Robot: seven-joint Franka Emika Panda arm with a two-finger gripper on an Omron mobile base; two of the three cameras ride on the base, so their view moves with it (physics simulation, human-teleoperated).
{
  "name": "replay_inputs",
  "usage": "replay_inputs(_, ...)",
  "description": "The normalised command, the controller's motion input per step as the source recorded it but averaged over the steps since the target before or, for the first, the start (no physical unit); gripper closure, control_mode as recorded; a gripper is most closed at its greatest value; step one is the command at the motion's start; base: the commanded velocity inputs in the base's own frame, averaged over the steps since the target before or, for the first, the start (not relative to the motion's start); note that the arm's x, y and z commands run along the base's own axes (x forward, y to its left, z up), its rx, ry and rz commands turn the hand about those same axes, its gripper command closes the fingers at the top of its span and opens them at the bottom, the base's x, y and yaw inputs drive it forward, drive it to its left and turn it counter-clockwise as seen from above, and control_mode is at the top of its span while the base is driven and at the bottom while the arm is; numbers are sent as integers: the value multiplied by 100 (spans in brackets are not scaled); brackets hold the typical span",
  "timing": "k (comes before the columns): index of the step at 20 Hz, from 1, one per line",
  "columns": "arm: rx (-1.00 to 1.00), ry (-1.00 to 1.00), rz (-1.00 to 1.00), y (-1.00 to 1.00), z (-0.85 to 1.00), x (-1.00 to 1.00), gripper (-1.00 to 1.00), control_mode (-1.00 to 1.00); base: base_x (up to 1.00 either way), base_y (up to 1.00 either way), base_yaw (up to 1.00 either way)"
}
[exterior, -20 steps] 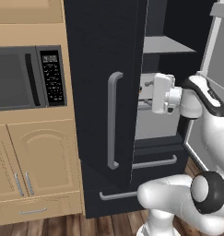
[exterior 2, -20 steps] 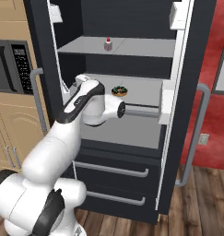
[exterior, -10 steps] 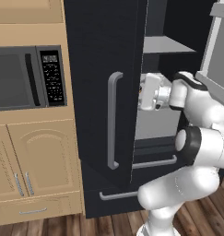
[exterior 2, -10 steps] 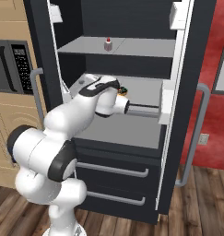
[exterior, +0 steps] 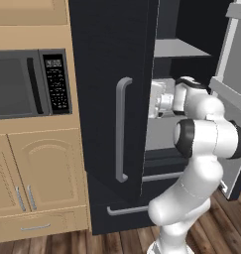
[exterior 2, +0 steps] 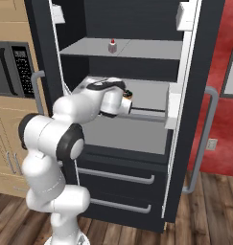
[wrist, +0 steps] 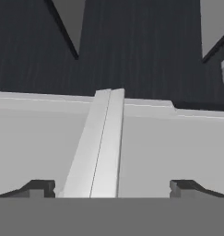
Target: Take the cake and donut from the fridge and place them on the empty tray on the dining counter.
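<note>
- Arm (exterior: 206, 136) — over the last second it has folded in tighter: the elbow has swung up and inward, and the hand has pushed deeper into the open fridge (exterior: 107, 99), over the middle shelf (exterior 2: 146, 93).
- Gripper (wrist: 111, 186) — tips spread wide, nothing between them. It looks at the pale inside of the left fridge door and its door bin, toward the dark side wall.
- Cake (exterior 2: 112, 46) — on the upper shelf, unmoved, well above the hand.
- Donut (exterior 2: 128, 94) — on the middle shelf; earlier plain beside the wrist, now just a dark sliver at the wrist's edge.
- Judgement — the reach is aimed at the inside of the left fridge door, and the open tips frame no donut, so nothing is picked so far.
</note>
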Motion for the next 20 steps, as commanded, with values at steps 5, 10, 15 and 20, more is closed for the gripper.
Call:
replay_inputs(5, 0, 0, 22, 93, 0, -31, -100, -100, 0, 0, 0)
replay_inputs(10, 4, 0, 26, 95, 0, -67, -100, -100, 0, 0, 0)
replay_inputs(15, 12, 10, 33, 100, 0, -82, -100, -100, 0, 0, 0)
replay_inputs(20, -2, -1, 11, 100, -2, -43, -100, -100, 0, 0, 0)
